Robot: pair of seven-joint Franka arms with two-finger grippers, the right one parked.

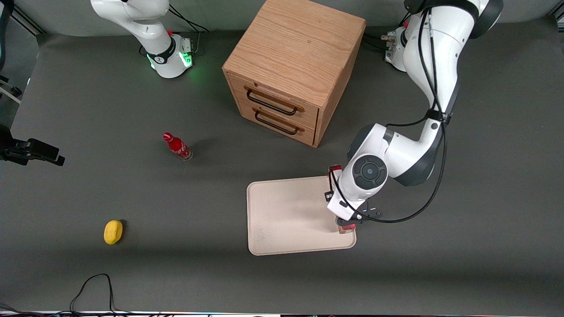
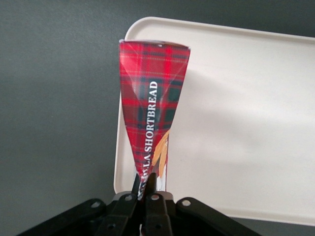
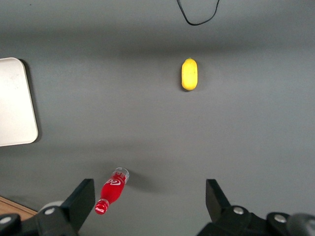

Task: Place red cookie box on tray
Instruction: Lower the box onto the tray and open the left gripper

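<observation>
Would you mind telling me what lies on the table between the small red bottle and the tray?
Nothing: in the front view only bare grey table separates the red bottle from the tray. The gripper holds the red cookie box over the tray's edge.

My tool [image 1: 346,223] hangs above the working-arm edge of the tray [image 1: 282,220], clamped on the red cookie box [image 2: 152,113], which it holds over that edge. The rest of the tray is bare, open to a pass. The wooden drawer cabinet [image 1: 291,66] stands farther from the front camera than the tray, an open strip of table [image 1: 484,220] between them. The small red bottle [image 1: 177,146] and the yellow object [image 1: 113,231] sit well apart, toward the parked arm's end.
</observation>
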